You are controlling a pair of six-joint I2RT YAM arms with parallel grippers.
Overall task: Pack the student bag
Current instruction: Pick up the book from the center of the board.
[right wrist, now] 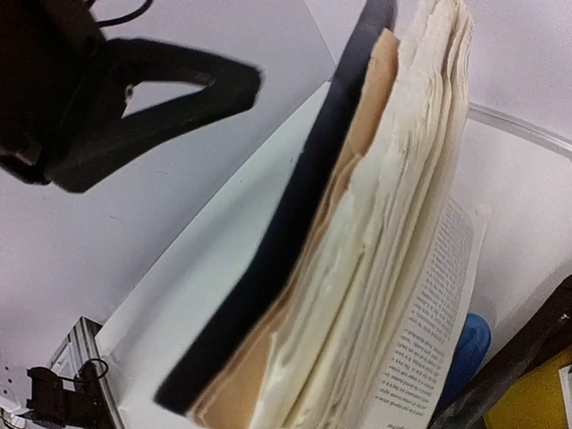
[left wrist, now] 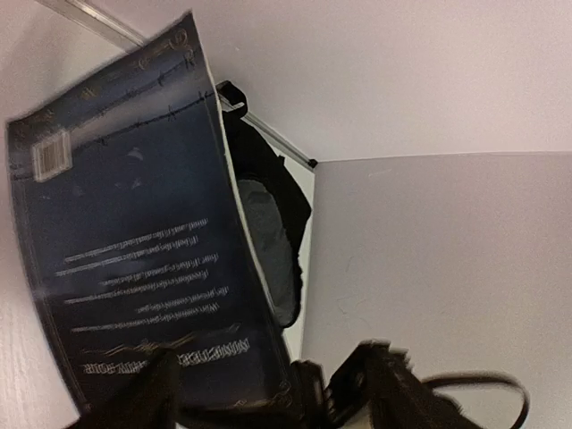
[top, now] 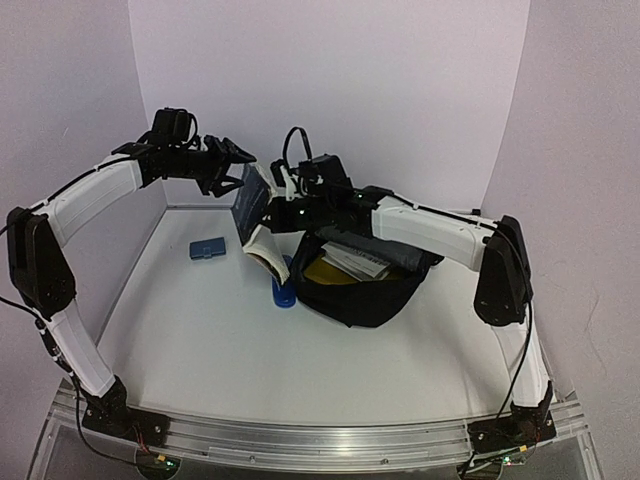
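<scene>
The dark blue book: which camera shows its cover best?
Left wrist view: the book shows its dark cover face-on, barcode and print lines visible, though blurred. The top view shows it small and upright beside the student bag; the right wrist view sees only its edge and fanned pages.

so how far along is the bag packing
Done: a yellow item and a pale booklet sit in the open backpack. In hand: the right gripper is shut, apparently on the open paperback standing upright by the bag's edge; the left gripper is open beside it. Left: that paperback, plus the small blue case and blue object on the table.
</scene>
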